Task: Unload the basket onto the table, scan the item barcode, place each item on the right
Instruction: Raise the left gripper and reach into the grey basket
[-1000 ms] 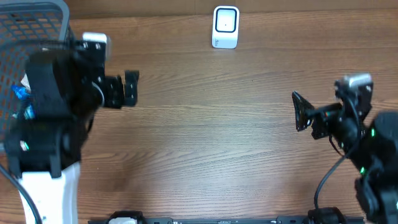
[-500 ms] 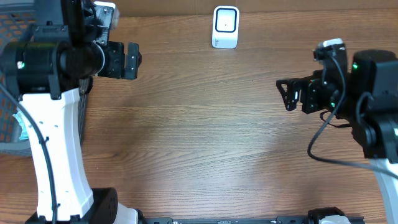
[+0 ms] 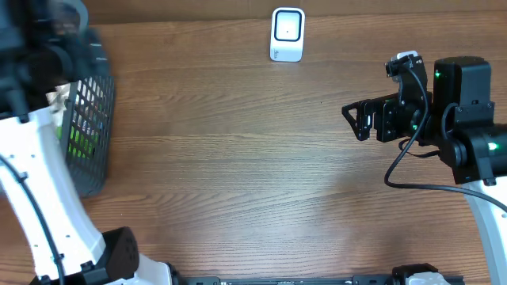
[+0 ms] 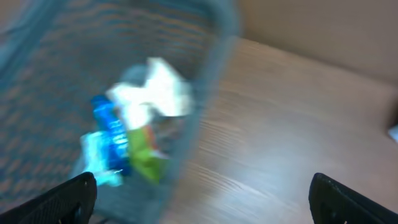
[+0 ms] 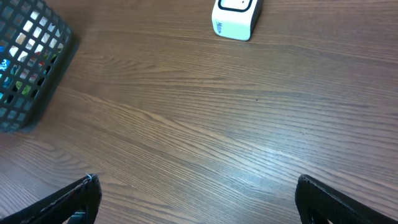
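The white scanner (image 3: 287, 34) stands at the table's far edge, also at the top of the right wrist view (image 5: 236, 15). A dark mesh basket (image 3: 89, 131) at the left holds loose items: a blue packet (image 4: 112, 134), a green one (image 4: 143, 155) and a white one (image 4: 158, 93), all blurred, with no barcode showing. My left gripper (image 4: 208, 205) hangs open over the basket's rim with nothing between its fingers. My right gripper (image 3: 354, 123) is open over bare wood at the right, pointing left, and is also empty (image 5: 199, 199).
The basket (image 5: 28, 62) shows at the left of the right wrist view. The left arm's white link (image 3: 40, 206) crosses the table's left side. A black cable (image 3: 412, 170) loops below the right arm. Bare wood (image 3: 238, 158) lies between basket and right gripper.
My left arm has swung left off the table and over the basket. My right gripper has lowered and shifted slightly left. Both stayed open.
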`<state>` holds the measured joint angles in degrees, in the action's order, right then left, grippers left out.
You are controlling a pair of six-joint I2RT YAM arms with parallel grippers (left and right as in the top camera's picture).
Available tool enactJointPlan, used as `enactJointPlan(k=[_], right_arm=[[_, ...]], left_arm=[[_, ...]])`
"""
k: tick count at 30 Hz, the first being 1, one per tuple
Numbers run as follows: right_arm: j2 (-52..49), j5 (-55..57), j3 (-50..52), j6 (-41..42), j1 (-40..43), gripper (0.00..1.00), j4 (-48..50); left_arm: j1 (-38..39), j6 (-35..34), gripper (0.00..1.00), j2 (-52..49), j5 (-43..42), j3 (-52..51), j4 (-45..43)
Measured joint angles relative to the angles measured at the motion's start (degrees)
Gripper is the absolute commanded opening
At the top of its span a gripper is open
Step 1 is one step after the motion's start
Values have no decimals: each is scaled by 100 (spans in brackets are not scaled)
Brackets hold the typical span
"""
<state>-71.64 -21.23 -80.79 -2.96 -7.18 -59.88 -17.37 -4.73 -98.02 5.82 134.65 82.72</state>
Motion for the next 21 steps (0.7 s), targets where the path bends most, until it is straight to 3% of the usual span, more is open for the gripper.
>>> enactJointPlan(k=[11, 21], right_arm=[[0, -2, 0, -4, 0, 100, -184], [0, 0, 0, -2, 0, 100, -232]], left_arm=[[-2065, -876, 100, -649, 229, 42, 122], [-2282, -997, 88, -2277, 79, 46, 271]])
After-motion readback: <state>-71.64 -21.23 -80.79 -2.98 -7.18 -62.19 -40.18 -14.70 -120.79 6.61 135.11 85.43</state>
